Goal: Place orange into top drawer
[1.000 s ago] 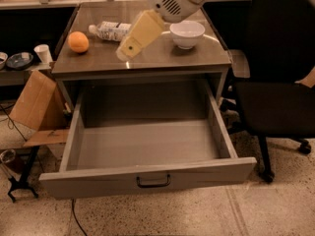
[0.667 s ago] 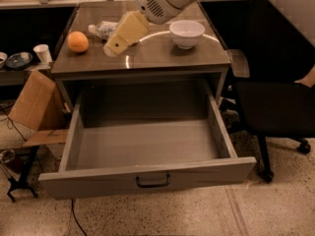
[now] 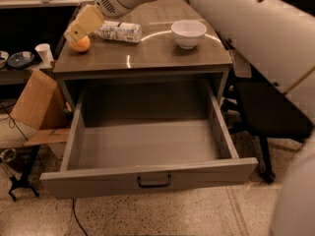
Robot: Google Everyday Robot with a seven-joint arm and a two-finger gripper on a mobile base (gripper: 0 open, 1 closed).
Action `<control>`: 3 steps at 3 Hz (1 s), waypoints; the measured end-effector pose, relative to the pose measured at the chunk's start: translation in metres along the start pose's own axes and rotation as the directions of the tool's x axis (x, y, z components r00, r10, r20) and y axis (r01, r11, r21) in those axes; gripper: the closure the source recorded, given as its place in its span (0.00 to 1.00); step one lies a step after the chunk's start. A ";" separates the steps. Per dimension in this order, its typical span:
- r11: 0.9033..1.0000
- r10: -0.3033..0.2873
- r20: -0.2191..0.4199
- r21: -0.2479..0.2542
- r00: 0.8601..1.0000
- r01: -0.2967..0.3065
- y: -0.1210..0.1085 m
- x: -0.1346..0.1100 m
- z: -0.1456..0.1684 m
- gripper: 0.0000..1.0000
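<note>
The orange (image 3: 81, 45) sits near the left edge of the cabinet top (image 3: 147, 55), just left of the plastic bottle (image 3: 119, 32). Over the last second my claw (image 3: 76, 32) has swung left from beside the white bowl (image 3: 188, 33), past the bottle, until its tip covers the fruit's upper side. I cannot tell whether the claw is spread or pressed together, but I judge the reach is done and the grasp comes next, with the top drawer (image 3: 147, 173) already pulled open on the near side.
</note>
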State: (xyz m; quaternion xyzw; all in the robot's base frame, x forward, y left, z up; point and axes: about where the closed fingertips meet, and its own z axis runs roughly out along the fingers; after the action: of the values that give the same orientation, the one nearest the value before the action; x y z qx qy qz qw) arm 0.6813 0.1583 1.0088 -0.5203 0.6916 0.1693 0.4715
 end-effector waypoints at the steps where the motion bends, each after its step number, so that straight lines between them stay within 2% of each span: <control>1: 0.998 0.052 0.000 0.020 0.999 -0.052 -0.005 -0.009 0.050 0.00; 2: 0.993 0.120 -0.001 0.011 0.993 -0.120 0.001 -0.011 0.054 0.00; 3: 0.992 0.125 0.007 0.017 0.992 -0.125 0.001 -0.008 0.061 0.00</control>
State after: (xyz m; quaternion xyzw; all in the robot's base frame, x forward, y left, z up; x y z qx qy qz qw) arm 0.7095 0.2075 0.9845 -0.4715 0.7227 0.1941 0.4666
